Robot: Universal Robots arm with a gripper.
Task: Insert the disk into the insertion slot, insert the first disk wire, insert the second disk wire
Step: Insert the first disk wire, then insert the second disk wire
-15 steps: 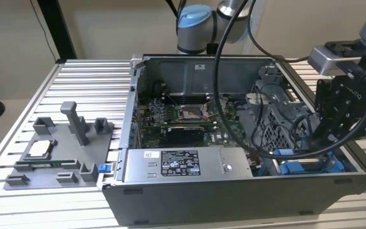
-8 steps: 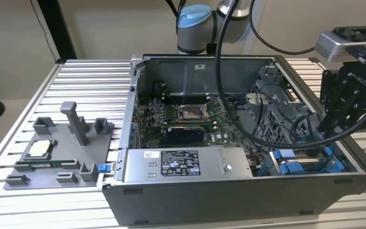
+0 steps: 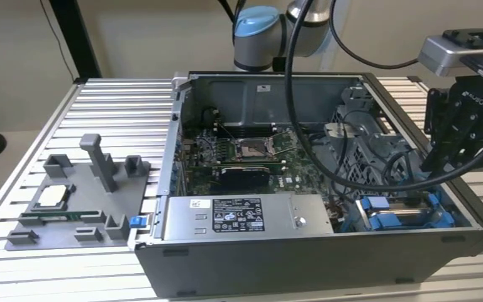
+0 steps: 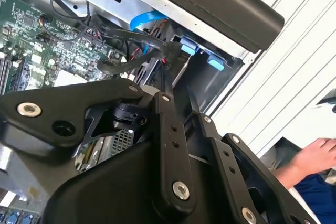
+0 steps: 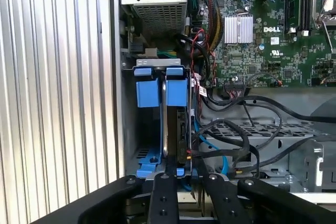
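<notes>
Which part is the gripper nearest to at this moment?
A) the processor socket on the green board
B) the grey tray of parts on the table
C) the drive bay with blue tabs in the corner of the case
C: in the exterior view the gripper hangs just above the drive bay at that view's right, far from the tray and the socket.

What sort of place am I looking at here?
Probably a robotics lab or test bench: a robot arm reaches over an open computer case on a ribbed metal table, with a grey parts jig beside it.
</notes>
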